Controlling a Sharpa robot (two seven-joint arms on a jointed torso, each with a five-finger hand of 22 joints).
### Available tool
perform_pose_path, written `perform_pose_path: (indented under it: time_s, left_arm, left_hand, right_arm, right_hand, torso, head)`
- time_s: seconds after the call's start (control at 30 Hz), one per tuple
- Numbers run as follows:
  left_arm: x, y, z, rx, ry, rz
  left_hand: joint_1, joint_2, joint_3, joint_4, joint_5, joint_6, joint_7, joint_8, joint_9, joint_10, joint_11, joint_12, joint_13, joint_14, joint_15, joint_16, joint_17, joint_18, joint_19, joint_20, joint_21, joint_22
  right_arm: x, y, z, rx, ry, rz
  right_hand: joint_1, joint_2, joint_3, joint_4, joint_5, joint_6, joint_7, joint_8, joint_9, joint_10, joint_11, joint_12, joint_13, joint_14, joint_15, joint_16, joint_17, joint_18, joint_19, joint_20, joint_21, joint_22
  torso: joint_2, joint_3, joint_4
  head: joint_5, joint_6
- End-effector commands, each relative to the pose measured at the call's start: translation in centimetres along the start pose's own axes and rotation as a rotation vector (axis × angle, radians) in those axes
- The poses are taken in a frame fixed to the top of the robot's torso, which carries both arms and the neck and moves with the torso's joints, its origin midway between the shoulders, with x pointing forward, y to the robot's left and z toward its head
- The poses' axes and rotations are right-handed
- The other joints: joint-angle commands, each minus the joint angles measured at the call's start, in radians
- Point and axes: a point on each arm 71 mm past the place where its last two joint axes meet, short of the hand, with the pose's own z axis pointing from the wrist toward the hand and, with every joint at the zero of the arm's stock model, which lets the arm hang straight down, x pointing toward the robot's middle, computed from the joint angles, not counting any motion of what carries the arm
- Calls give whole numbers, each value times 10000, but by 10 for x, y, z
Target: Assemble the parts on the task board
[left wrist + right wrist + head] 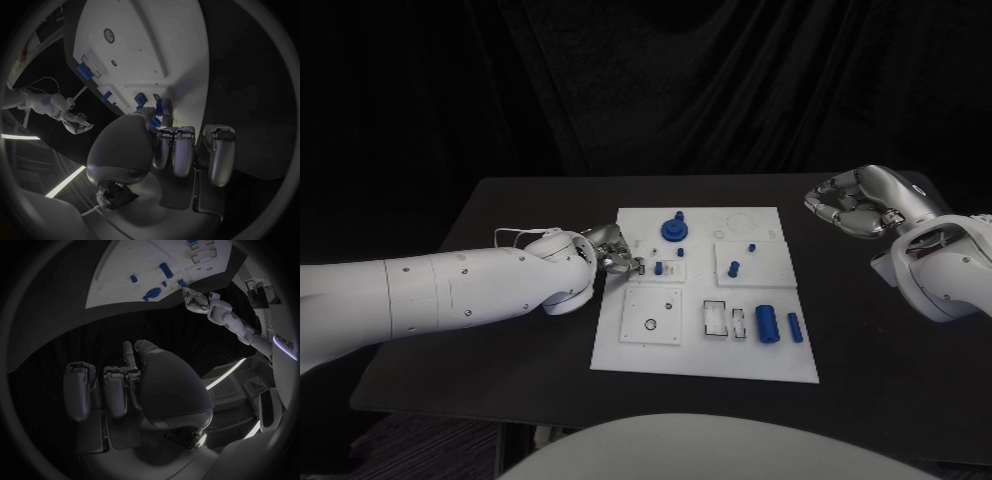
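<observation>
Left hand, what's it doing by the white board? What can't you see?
- Head view: the left hand covers the task board edge, hiding any held part.
- Left wrist view: fingers block the blue part beyond them.
- Head view: small board holes too tiny to read.

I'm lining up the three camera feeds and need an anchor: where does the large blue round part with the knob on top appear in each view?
Head view: the large blue round part stands near the task board's far edge, left of its middle.
Left wrist view: I cannot make it out.
Right wrist view: it sits by the board's edge nearest the left hand.
Shared landmark: the white board itself.
</observation>
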Motion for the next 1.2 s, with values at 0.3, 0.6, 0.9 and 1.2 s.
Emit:
perform_pose_path:
  time_s: [0.3,0.6,0.9,1.2]
  left_arm:
    - [3,-6,-1,337,-88,-37]
    - [7,-7,0,318,150,59]
    - [13,-6,1,315,336,110]
    - [15,-4,2,165,349,109]
  left_hand:
    - [-93,-31,79,25,-66,47,-7,65,13,1067,-71,27,2634,1038,-70,26,2635,-6,926,-54,-43,2560]
    - [-243,-58,176,54,-275,42,-2,90,36,1067,-69,27,2634,1038,-68,26,2635,-8,931,-55,-37,2562]
    - [-1143,-48,33,101,-1998,47,44,137,58,1067,-24,27,2634,1038,-30,26,2635,-2,918,-27,-58,2555]
    - [-1523,-23,-225,108,-2366,-2,81,96,16,1067,8,27,2634,1038,-6,26,2635,8,896,-4,-92,2541]
  right_arm:
    - [1,0,-2,145,-5,12]
    - [1,0,-2,127,6,21]
    - [0,-1,-2,157,4,12]
    - [0,-1,-2,172,5,6]
  right_hand:
    - [104,-36,50,-1,40,60,-17,-50,-16,1023,46,26,2634,1037,71,29,2635,196,474,64,-33,2274]
    - [104,-36,50,-1,40,60,-17,-50,-16,1023,46,26,2634,1037,71,29,2635,196,474,64,-33,2274]
    - [102,-41,51,2,42,61,-17,-53,-16,1023,47,26,2634,1037,71,29,2635,197,472,64,-36,2273]
    - [102,-41,51,2,42,61,-17,-53,-16,1023,47,26,2634,1037,71,29,2635,197,472,64,-36,2273]
  torso:
    - [19,5,-10]
    - [27,2,5]
    - [21,4,19]
    - [9,1,3]
  head:
    - [153,-2]
    - [53,-2]
    - [-38,-2]
    - [-33,-2]
